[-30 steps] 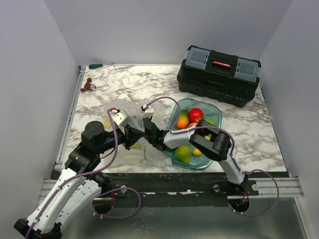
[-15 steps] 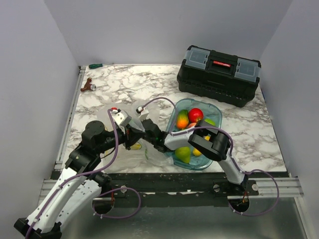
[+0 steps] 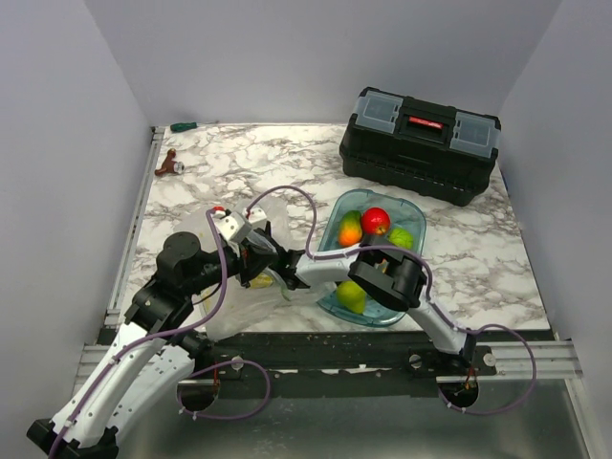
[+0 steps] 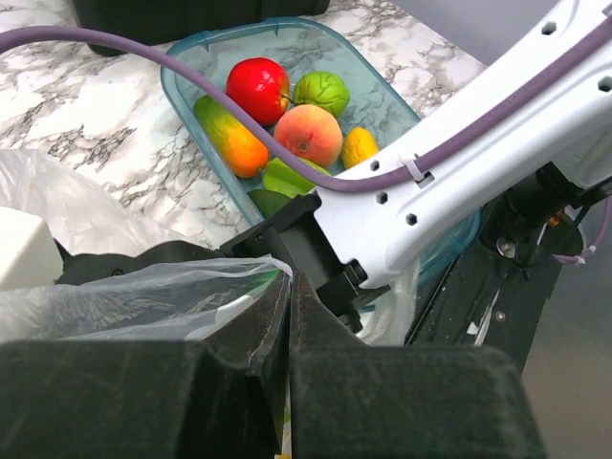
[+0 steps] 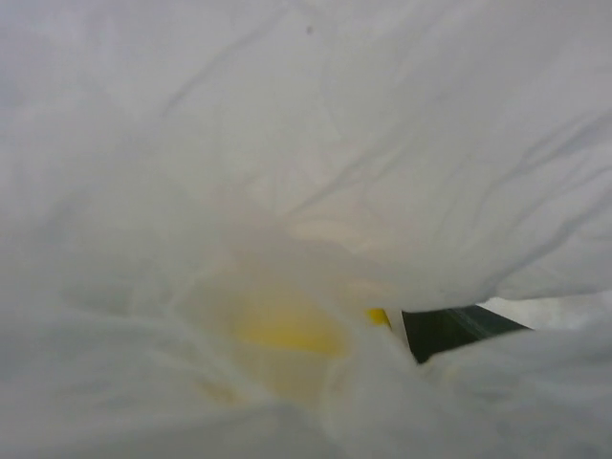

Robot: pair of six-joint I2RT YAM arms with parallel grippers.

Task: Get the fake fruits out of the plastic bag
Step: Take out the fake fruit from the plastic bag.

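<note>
Plastic bag (image 4: 143,296) clamped in left pincer (image 4: 290,287), fake fruits (image 4: 308,134) in tray (image 4: 268,48)

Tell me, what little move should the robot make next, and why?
Probably ease the right gripper slightly deeper toward the blurred yellow shape, likely a fruit. The left gripper pinches the film of the plastic bag, and the right wrist camera shows only film around that yellow patch.

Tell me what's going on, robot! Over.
Left gripper shut on plastic bag. Right gripper buried in bag, jaws hidden. Yellow fruit inside bag; other fruits in tray. Bag film covers right wrist view.
</note>
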